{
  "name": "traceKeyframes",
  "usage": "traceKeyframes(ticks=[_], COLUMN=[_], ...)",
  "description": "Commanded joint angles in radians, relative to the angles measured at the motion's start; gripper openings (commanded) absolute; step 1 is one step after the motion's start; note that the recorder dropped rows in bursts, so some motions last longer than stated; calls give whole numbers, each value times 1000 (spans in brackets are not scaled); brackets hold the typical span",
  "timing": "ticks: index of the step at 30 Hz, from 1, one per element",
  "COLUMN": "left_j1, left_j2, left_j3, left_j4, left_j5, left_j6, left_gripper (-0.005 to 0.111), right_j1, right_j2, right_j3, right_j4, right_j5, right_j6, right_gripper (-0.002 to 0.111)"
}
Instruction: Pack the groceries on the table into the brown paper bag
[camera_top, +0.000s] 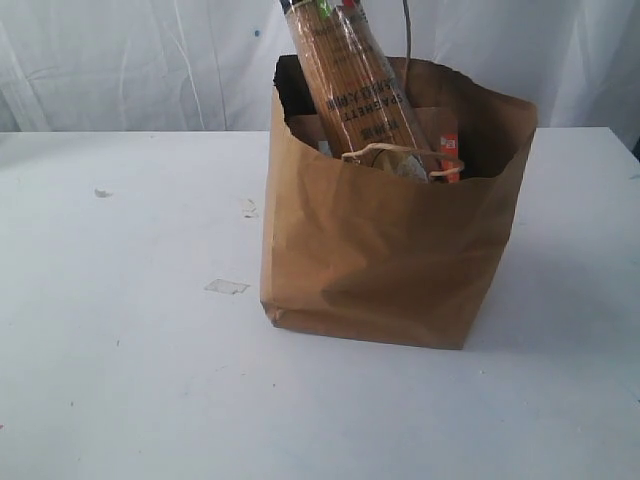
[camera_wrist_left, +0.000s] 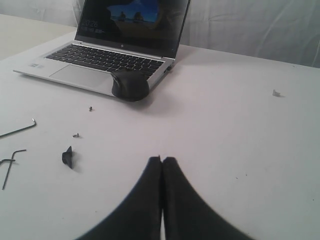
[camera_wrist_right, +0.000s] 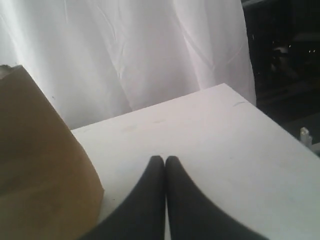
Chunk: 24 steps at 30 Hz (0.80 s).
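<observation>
Across the white table (camera_top: 120, 380) I see no grocery lying loose. The brown paper bag (camera_top: 390, 250) stands right of centre with its mouth open. The spaghetti packet (camera_top: 352, 80) pokes out, long axis near upright, top leaning left. The right gripper (camera_wrist_right: 165, 160), clenched and empty, sits just beside the bag and looks the nearer. The left gripper (camera_wrist_left: 161, 161) is also clenched and holds nothing.

Brown paper bag (camera_top: 390, 250): matt creased kraft paper. Spaghetti packet (camera_top: 355, 90): glossy clear plastic film. Desk (camera_top: 120, 380): smooth matt white, scuffed.
</observation>
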Motion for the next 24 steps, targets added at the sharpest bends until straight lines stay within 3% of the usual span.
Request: traceKeyframes(ticks=[1,5,12,24], left_j1=[-5,-5,-5,-5], left_j2=[-4,-4,-4,-4], left_j3=[4,4,4,4], left_j4=[17,17,17,17], left_j5=[-20,-20,-19,-19], left_j6=[-2,-2,-2,-2], left_gripper=[0,0,0,0], right_j1=[1,1,1,1], right_j2=[-6,-6,-6,-6], right_j3=[5,48,84,84], right_j4=[-40,-20,299,301], right_j5=[24,62,69,71], right_j6=[-164,-251,-552,-552], right_gripper=[0,0,0,0])
